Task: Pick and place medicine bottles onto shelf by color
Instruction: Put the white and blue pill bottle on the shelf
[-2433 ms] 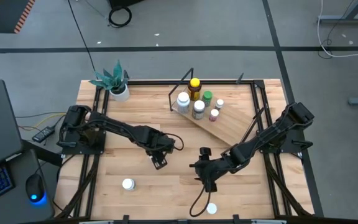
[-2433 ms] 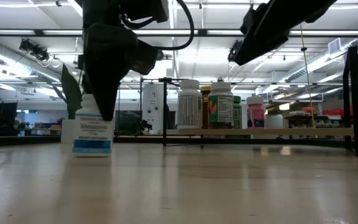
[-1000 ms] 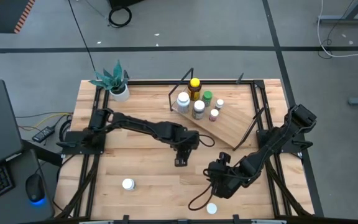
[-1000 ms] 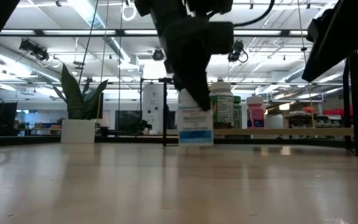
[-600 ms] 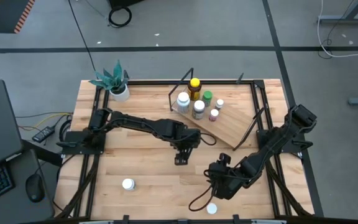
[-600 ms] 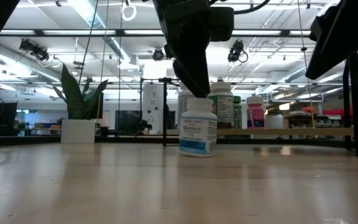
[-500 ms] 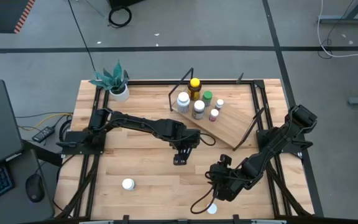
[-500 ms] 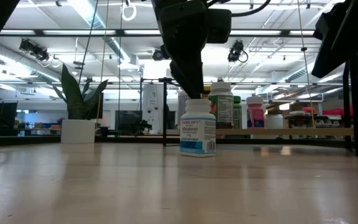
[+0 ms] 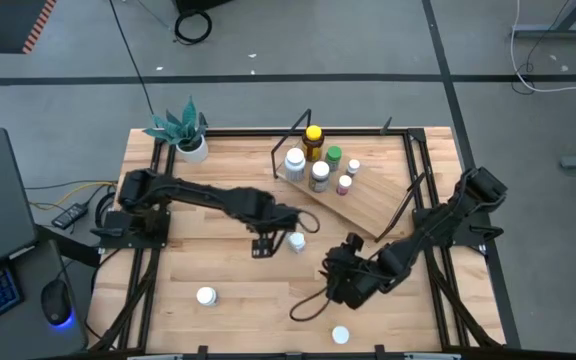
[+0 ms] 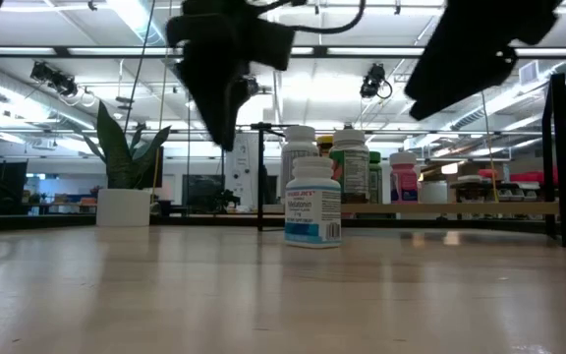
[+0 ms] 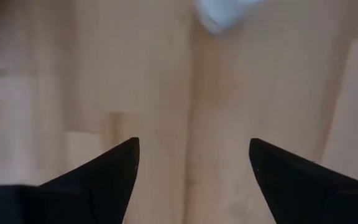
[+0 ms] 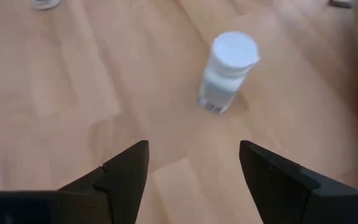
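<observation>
A white-capped medicine bottle (image 9: 296,241) stands upright on its base at the table's middle, also seen in the low view (image 10: 312,202). My left gripper (image 9: 259,247) hovers open just left of it; the bottle (image 11: 225,12) shows beyond its fingers. My right gripper (image 9: 332,258) is open on the bottle's right and points at it (image 12: 227,71), apart from it. The shelf (image 9: 368,205), a tilted wood board in a black wire frame, carries several bottles (image 9: 315,160) at its far left end.
Two more white-capped bottles stand on the table, one near left (image 9: 205,296), one at the near edge (image 9: 340,335). A potted plant (image 9: 186,135) is at the far left corner. Black frame rails run along both table sides.
My left gripper has set the white-capped bottle down upright at the table's middle, opened and let go, then risen and drawn away toward the table's left edge. My right gripper has swung from the near side toward that bottle.
</observation>
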